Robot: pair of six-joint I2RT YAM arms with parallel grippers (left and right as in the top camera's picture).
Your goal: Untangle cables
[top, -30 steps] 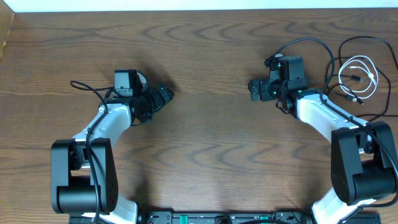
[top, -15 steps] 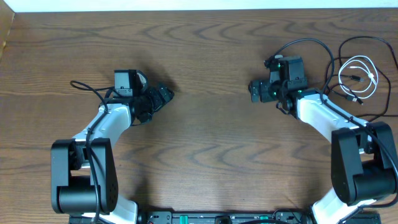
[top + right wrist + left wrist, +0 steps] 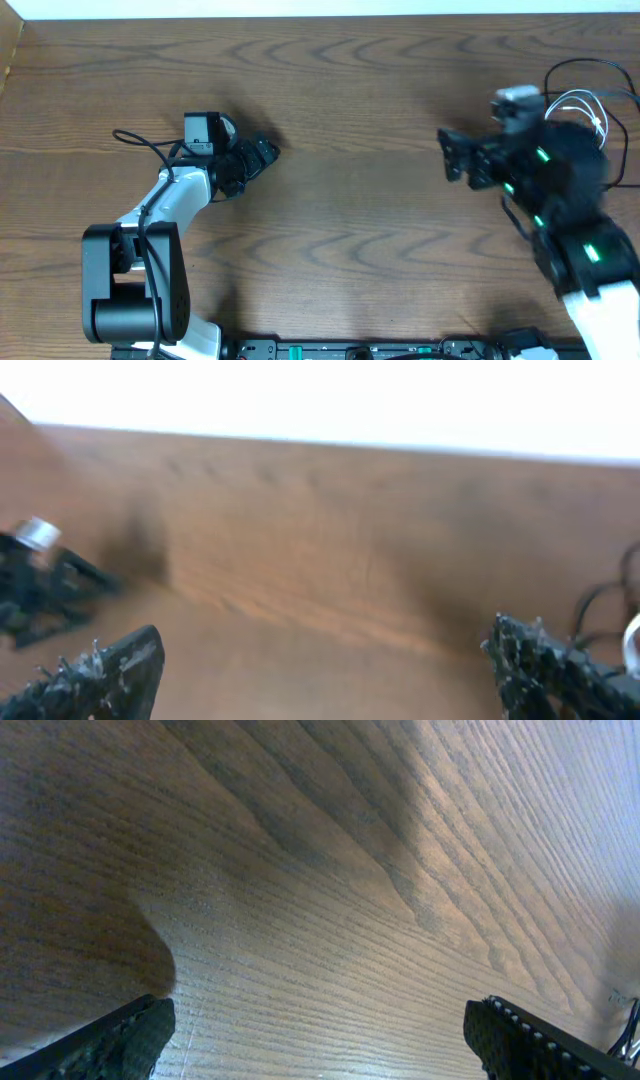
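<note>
Only the right arm has moved since the earlier overhead view. It has lifted off the table and swung toward 3 o'clock, now blurred and covering part of the cable pile it stood beside. The left arm has stayed where it was, at about 9 o'clock.

Both pairs of jaws stand spread wide with nothing between them. The left wrist view shows only bare wood grain under its jaws.

The white cable and the black cable lie looped together at 2 o'clock, near the table's far right corner. They are partly hidden behind the right arm, and neither is touched.

By the look of it this is the opening reach, with no untangling begun. The next move probably calls for the right arm's jaws to turn toward 2 o'clock, drop over one strand and pinch it clear of the other loops.

No brand, label or writing can be read. Only green lights show on the right arm.
</note>
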